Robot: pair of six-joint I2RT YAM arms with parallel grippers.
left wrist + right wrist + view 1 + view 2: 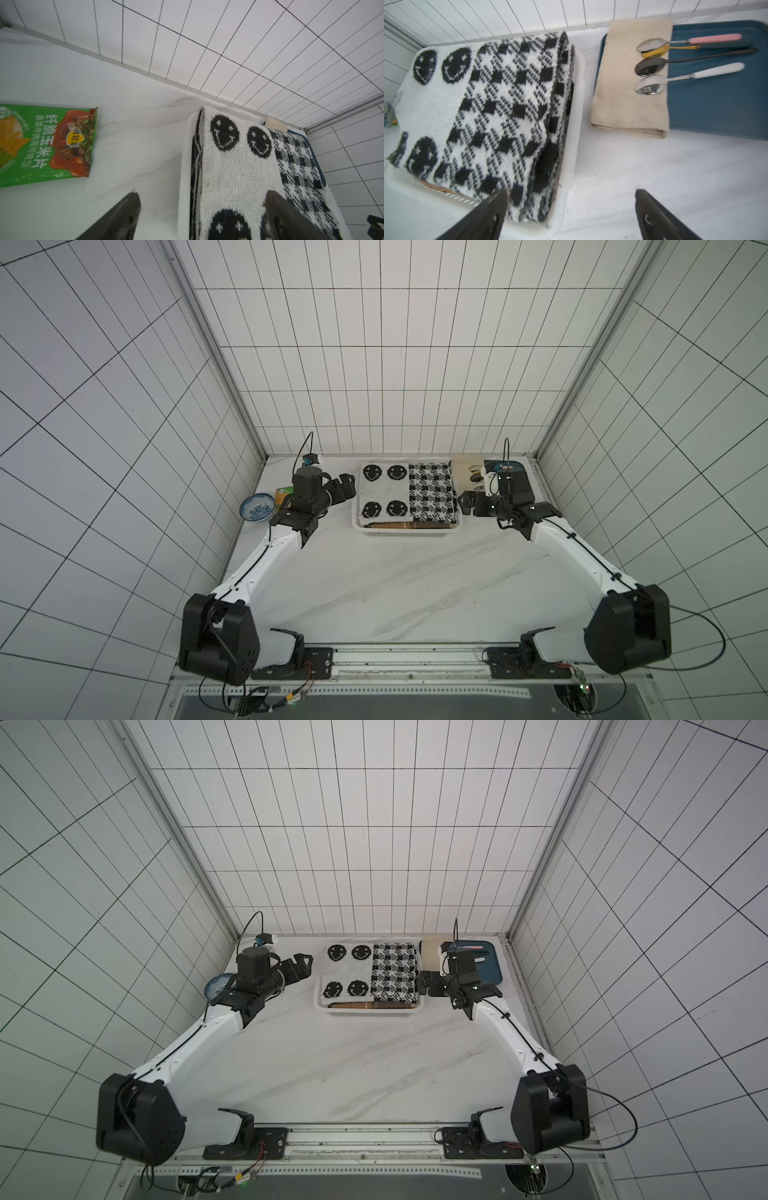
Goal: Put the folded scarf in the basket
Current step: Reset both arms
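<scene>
The folded scarf, black-and-white knit with smiley faces and a check pattern, lies inside the white perforated basket at the back middle of the table. My left gripper hovers at the basket's left side, open and holding nothing. In the left wrist view the left gripper straddles the basket rim, one finger over the scarf. My right gripper stands open at the right side, straddling that rim beside the scarf.
A blue-patterned bowl and a green snack bag lie left of the basket. Right of it sits a blue tray holding a beige cloth and several spoons. The tiled back wall is close behind. Something brown shows under the scarf.
</scene>
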